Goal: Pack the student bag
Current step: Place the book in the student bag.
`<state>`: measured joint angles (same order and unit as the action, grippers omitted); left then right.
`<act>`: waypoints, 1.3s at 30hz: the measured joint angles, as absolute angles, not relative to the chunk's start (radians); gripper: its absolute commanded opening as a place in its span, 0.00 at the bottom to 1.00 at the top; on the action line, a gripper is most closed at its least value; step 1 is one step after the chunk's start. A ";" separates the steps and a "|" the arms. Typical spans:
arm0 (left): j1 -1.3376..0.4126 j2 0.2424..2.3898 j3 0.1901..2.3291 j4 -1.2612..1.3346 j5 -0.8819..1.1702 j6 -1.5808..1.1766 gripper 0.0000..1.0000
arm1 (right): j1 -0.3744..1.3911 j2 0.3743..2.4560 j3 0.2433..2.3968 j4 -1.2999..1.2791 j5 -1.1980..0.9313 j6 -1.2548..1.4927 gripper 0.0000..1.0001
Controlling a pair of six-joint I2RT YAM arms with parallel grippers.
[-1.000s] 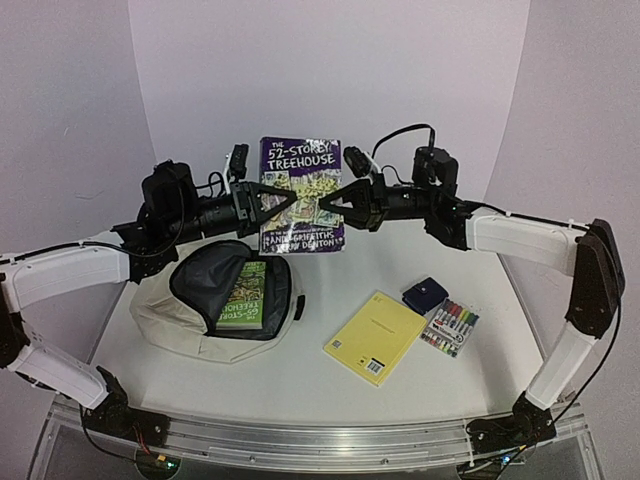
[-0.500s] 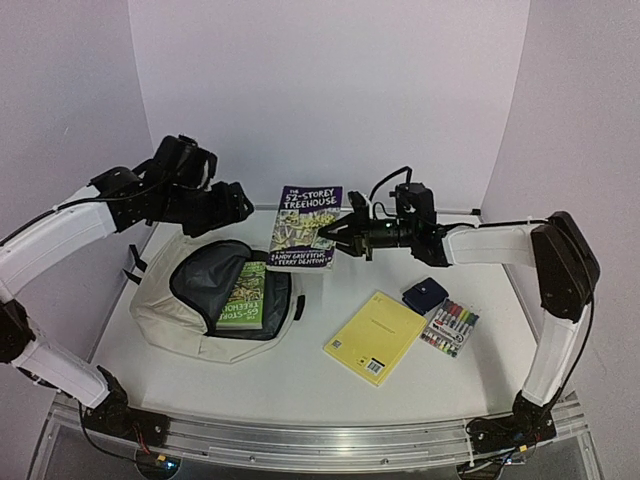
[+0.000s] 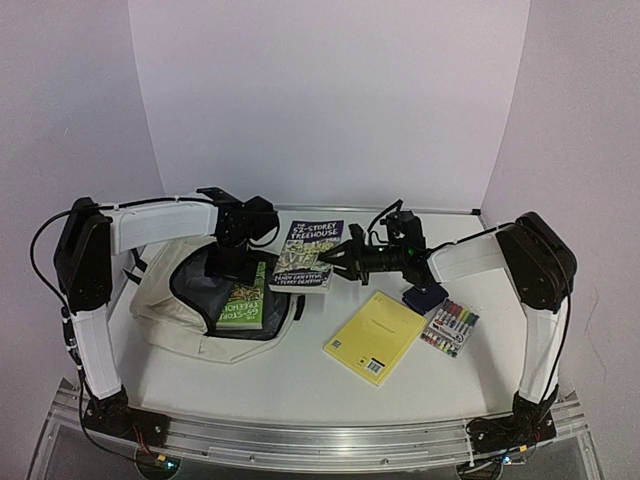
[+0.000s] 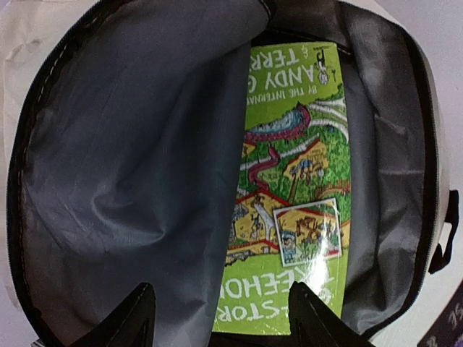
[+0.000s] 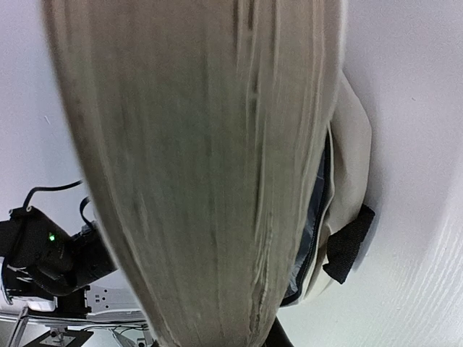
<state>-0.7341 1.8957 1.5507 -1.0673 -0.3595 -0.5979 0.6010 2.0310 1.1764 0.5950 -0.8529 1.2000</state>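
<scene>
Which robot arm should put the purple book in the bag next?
The right. The right gripper holds the purple book just beside the student bag's open mouth. The left gripper hangs open and empty over the green book inside the bag.

Overhead rear overview plus two close wrist views, all sharing the student bag (image 3: pixel 160 308).

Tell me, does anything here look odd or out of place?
Only the purple book: the right hand pinches its edge, holding it tilted beside the open student bag, where a green book already lies. The yellow pad, markers and navy pouch lie tidily; nothing looks spilled or damaged.
</scene>
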 measured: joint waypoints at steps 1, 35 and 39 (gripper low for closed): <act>-0.734 1.916 1.573 -1.073 -0.370 -0.591 0.65 | 0.601 2.034 1.176 0.618 -0.853 1.210 0.00; -0.695 2.162 1.757 -1.156 -0.512 -0.504 0.00 | 0.693 2.161 1.143 0.843 -0.841 1.389 0.00; -0.696 2.128 1.744 -1.143 -0.495 -0.482 0.00 | 0.710 2.175 1.143 0.871 -0.841 1.400 0.00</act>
<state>-0.6960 2.1280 1.7438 -1.1426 -0.4949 -0.4822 0.7098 2.1754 1.1431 0.8714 -0.8411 1.3999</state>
